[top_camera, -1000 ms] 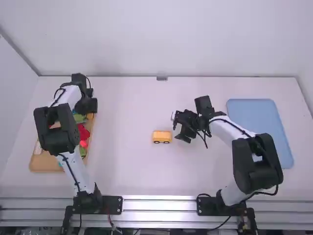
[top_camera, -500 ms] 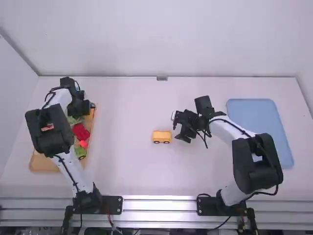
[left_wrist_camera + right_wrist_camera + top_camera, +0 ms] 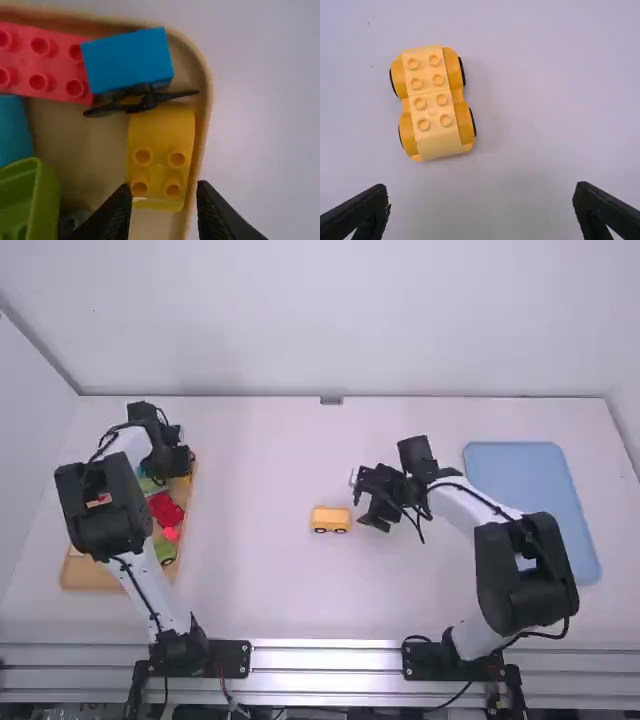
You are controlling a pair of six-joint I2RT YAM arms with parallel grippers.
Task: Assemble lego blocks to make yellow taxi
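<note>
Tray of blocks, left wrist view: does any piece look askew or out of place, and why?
The black propeller-like piece lies aslant between the blue block and the yellow block, on no visible stud. It looks stray; nothing appears damaged.

A yellow four-wheeled car (image 3: 433,100) stands upright on the table (image 3: 260,580), studs up; a curved yellow four-stud brick (image 3: 161,150) lies in the tray's (image 3: 90,578) far right part.
</note>
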